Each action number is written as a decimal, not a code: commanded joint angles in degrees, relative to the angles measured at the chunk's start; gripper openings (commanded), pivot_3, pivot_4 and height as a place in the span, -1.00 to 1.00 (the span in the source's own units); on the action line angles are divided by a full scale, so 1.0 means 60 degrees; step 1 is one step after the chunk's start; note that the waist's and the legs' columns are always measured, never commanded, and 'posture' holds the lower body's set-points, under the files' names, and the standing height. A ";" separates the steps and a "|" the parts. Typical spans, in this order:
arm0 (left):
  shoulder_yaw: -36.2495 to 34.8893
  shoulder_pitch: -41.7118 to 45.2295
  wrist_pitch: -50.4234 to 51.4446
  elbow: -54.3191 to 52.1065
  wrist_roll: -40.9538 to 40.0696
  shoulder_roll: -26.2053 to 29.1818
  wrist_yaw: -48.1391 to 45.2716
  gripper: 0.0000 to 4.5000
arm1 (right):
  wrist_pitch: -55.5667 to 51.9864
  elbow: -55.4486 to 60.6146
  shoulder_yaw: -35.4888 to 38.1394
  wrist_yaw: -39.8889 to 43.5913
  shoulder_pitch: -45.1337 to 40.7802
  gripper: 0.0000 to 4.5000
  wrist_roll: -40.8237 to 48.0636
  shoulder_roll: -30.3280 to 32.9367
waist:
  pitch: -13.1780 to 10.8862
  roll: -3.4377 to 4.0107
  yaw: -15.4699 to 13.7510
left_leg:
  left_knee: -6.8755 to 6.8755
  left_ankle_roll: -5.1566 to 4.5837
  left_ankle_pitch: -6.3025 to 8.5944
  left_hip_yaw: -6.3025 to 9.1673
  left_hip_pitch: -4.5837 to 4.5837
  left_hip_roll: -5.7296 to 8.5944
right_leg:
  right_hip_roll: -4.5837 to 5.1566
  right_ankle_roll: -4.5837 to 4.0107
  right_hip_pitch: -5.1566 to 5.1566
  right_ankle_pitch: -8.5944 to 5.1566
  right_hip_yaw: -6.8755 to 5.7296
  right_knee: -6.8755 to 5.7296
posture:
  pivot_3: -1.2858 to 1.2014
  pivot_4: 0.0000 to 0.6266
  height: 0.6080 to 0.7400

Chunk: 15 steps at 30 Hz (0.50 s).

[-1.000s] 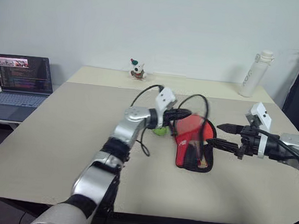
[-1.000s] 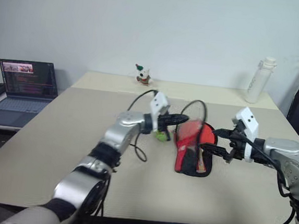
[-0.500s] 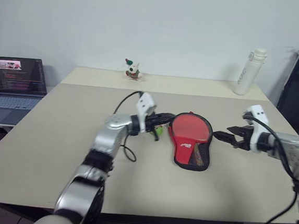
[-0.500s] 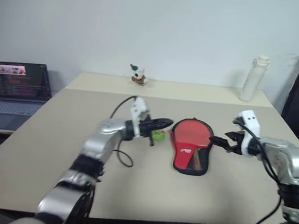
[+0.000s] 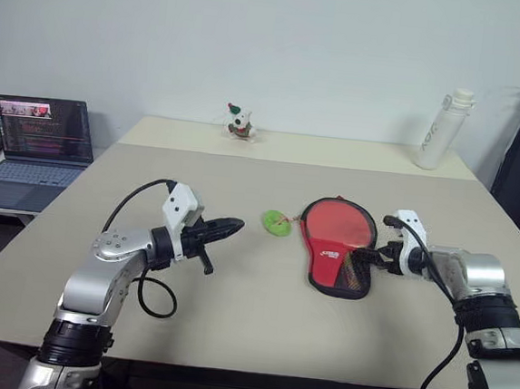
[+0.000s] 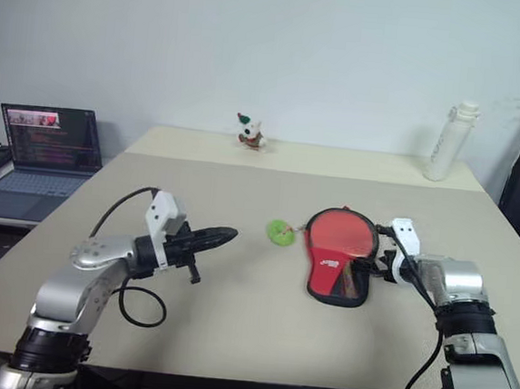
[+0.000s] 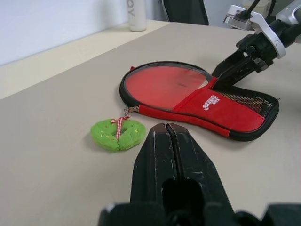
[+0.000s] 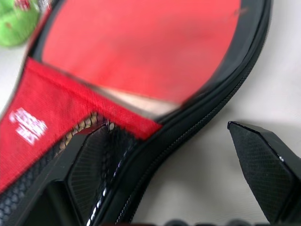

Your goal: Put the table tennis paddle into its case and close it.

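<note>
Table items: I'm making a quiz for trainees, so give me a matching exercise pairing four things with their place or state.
Things:
1. left pincer
2. right pincer
3. green pull charm
4. water bottle

Descriptions:
A. standing at the table's far right corner
B. open, straddling the case's edge
C. shut, holding nothing
D. lying on the table beside the paddle's red face

Pairs: 1-C, 2-B, 3-D, 4-A

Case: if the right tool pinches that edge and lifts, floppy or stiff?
Probably half and half. The case looks like soft fabric with a mesh pocket, so its open flap would likely sag. The paddle lying inside should stiffen the round end. The green charm would probably dangle. The right tool straddles the rim.
</note>
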State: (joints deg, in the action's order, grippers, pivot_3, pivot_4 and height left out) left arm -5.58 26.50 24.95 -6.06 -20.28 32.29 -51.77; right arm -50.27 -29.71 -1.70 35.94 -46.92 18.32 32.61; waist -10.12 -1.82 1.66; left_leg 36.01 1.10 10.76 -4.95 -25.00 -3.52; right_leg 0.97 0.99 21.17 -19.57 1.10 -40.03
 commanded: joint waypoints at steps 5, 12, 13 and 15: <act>-0.0171 -0.0130 0.0056 -0.0651 -0.0222 0.0278 0.0139 -1.00 | -0.0109 0.0072 -0.0377 0.0529 0.0046 0.83 -0.0361 -0.0311 | 0.0001 0.0000 0.0036 | -0.0001 0.0000 0.0000 -0.0001 0.0006 -0.0003 | -0.0002 0.0000 -0.0003 0.0000 0.0002 0.0000 | 0.03 -0.52 1.00; -0.0202 -0.0332 0.0017 -0.0665 -0.0240 0.0469 0.0155 -1.00 | -0.0280 0.0060 -0.0528 0.0663 0.0095 -0.12 -0.0459 -0.0748 | 0.0008 -0.0009 0.0067 | -0.0003 0.0000 0.0001 -0.0003 0.0016 -0.0011 | -0.0007 0.0000 -0.0008 0.0000 0.0005 -0.0003 | 0.03 -0.52 1.00; -0.0230 -0.0383 0.0021 -0.0672 -0.0255 0.0516 0.0136 -1.00 | -0.0304 -0.0047 -0.0522 0.0679 0.0064 -0.24 -0.0469 -0.0817 | 0.0013 -0.0013 0.0089 | -0.0003 0.0000 0.0001 -0.0004 0.0020 -0.0011 | -0.0007 0.0000 -0.0010 0.0000 0.0005 -0.0004 | 0.03 -0.52 1.00; -0.0289 -0.0504 0.0034 -0.0697 -0.0298 0.0622 0.0089 -1.00 | -0.0313 -0.0271 -0.0454 0.0680 -0.0023 -0.52 -0.0485 -0.0925 | 0.0018 -0.0021 0.0130 | -0.0003 0.0000 0.0001 -0.0004 0.0024 -0.0013 | -0.0008 0.0000 -0.0013 0.0000 0.0005 -0.0007 | 0.03 -0.52 1.00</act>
State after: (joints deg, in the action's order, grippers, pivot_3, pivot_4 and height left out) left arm -5.67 23.60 25.75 -7.67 -20.70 35.01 -50.84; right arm -50.91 -29.71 -3.15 39.85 -47.40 16.34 28.13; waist -10.02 -1.94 2.44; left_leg 35.99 1.10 10.77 -4.97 -24.84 -3.60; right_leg 0.93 0.98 21.10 -19.57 1.13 -40.09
